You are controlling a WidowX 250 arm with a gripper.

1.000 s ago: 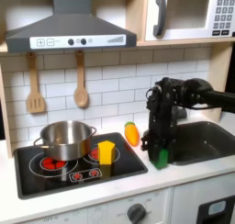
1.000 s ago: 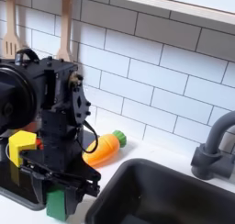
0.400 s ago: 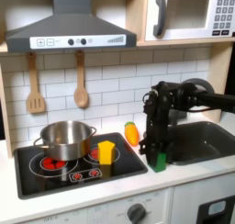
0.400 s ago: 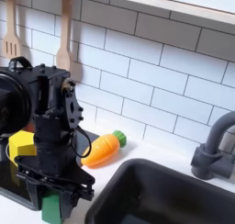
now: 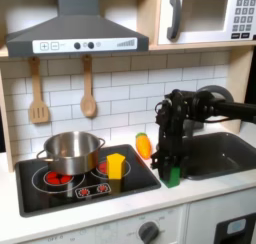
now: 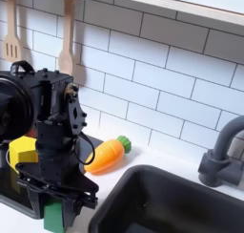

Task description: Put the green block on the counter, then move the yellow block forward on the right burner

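- The green block (image 5: 174,174) sat low on the counter (image 5: 200,193), between the stovetop (image 5: 85,183) and the sink (image 5: 225,153) (seemingly touching it).
- The gripper (image 6: 54,210) was around the green block (image 6: 52,216).
- The yellow block (image 5: 115,166) stood on the stovetop's right burner, near the pot (image 5: 70,151).
- A toy carrot (image 6: 107,153) lay just behind.

white tile wall (image 5: 120,88) | grey hood (image 5: 75,33) | microwave (image 5: 205,16) up top | wood utensils (image 5: 62,93) hung
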